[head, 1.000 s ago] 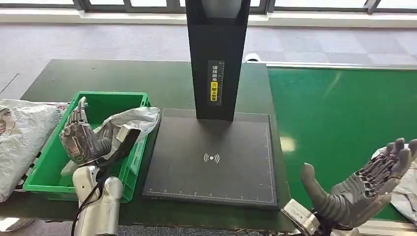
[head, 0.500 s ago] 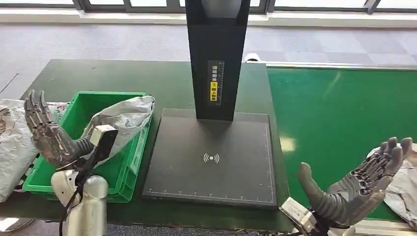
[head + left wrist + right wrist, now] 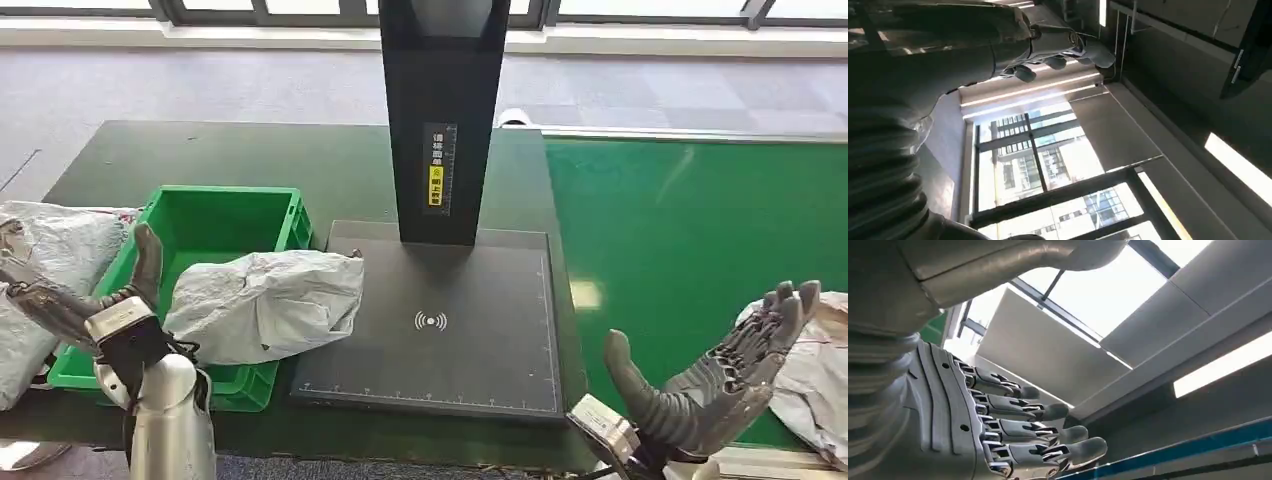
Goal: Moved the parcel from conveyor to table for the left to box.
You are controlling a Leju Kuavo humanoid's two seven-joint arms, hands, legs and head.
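- Left hand [image 3: 75,300]: fingers spread apart, palm up, holding nothing; low at the left, over the near-left rim of the bin [image 3: 215,205].
- Left hand [image 3: 963,45] in the wrist view: fingers stretched out toward a ceiling and windows.
- Right hand [image 3: 725,375]: fingers apart and slightly curved, thumb out, palm up, holding nothing; above the near edge of the conveyor [image 3: 690,220].
- Right hand [image 3: 998,425] in the wrist view: fingers side by side, extended, nothing between them.
- Parcel [image 3: 265,305], grey crumpled bag: lying across the right wall of the bin, one end inside, other end overhanging onto the pad [image 3: 440,330]. Apart from both hands.
- Second grey bag [image 3: 815,375] on the conveyor just behind the right hand.
- More grey bags [image 3: 45,260] piled left of the bin, behind the left hand.
- Black post [image 3: 440,110] upright at the pad's far edge.
- Table [image 3: 250,155] dark green under bin and pad.
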